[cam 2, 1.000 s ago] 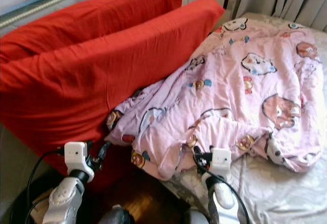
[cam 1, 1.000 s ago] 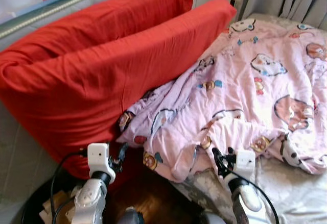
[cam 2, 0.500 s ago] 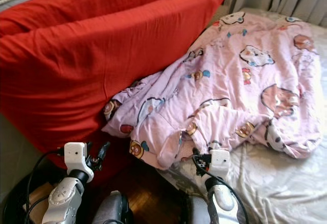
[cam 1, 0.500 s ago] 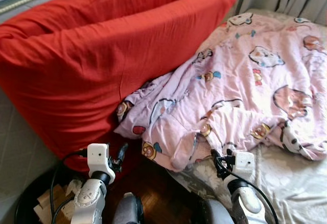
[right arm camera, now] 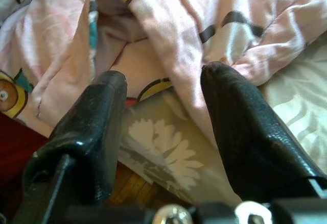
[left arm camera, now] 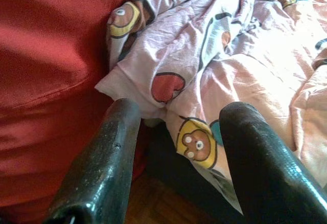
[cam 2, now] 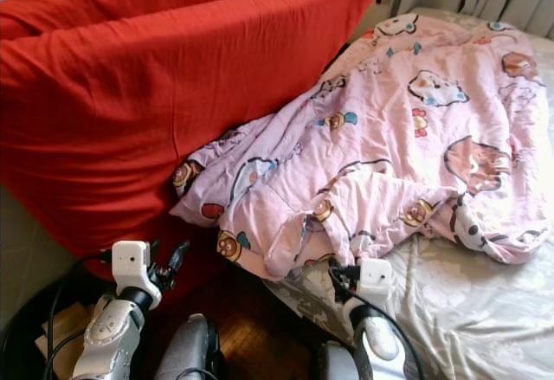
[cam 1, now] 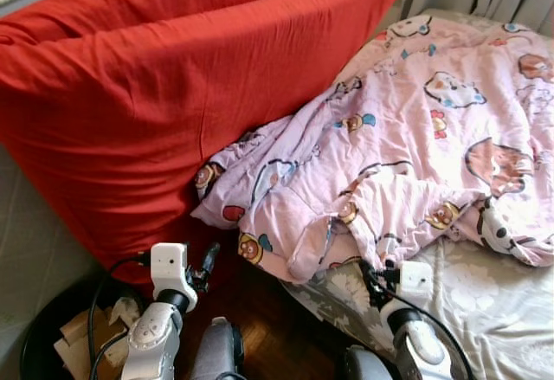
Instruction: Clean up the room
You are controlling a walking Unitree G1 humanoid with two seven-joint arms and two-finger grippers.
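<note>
Left pincer [left arm camera: 173, 147] and right pincer [right arm camera: 163, 117] hover spread, empty, near pink blanket [cam 1: 415, 138].

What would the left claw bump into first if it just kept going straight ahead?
Most likely the drooping corner of the pink cartoon blanket, which lies between the open left claw fingers ahead. The red cushion sits just beside that line; depth is uncertain.

1. Two large red cushions [cam 1: 173, 94] stood across the upper left of the frame;
2. One pink cartoon-print quilt [cam 1: 415, 146] lay crumpled at centre and right;
3. One grey floral sheet [cam 1: 493, 311] showed at lower right;
4. One dark round bin [cam 1: 52, 345] with cardboard scraps sat at lower left;
5. Two grippers, left [cam 1: 208, 259] and right [cam 1: 372, 280], were at the bottom edge.
</note>
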